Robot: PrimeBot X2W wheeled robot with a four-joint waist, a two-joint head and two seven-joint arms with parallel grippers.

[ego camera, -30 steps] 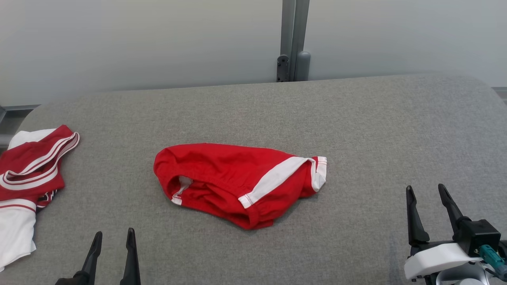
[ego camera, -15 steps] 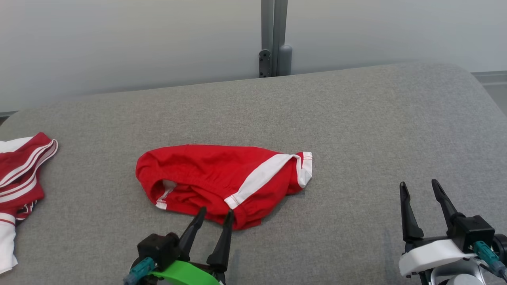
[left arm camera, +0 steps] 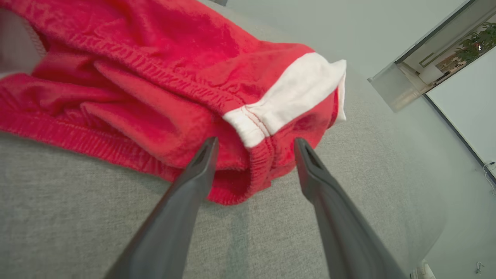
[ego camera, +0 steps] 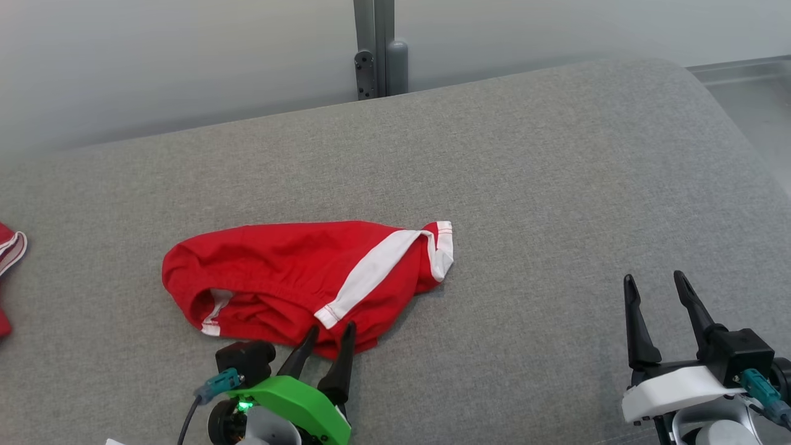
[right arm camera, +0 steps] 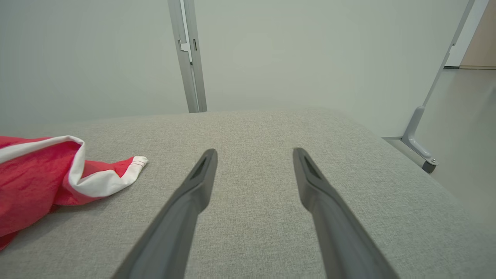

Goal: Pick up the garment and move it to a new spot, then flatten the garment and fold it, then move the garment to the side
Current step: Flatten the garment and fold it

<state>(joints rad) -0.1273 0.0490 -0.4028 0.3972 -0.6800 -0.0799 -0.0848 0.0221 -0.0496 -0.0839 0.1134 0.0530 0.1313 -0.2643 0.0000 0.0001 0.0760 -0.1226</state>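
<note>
The garment (ego camera: 296, 281) is a pair of red shorts with a white side stripe, lying crumpled on the grey table (ego camera: 525, 185), left of centre. My left gripper (ego camera: 330, 330) is open at the garment's near edge, its fingertips straddling the elastic waistband fold (left arm camera: 255, 162) beside the white stripe end. Whether the tips touch the cloth I cannot tell. My right gripper (ego camera: 655, 281) stands open over bare table at the lower right, well apart from the garment (right arm camera: 46, 178), which lies at the left of the right wrist view.
Another red and white piece of clothing (ego camera: 9, 266) pokes in at the table's left edge. A grey metal post (ego camera: 374, 49) stands behind the table. The table's rounded right edge (ego camera: 735, 123) drops to the floor.
My left gripper came in from the lower left and now sits at the garment's near edge. The camera has turned right, shifting the whole picture left. The right gripper stays open.
</note>
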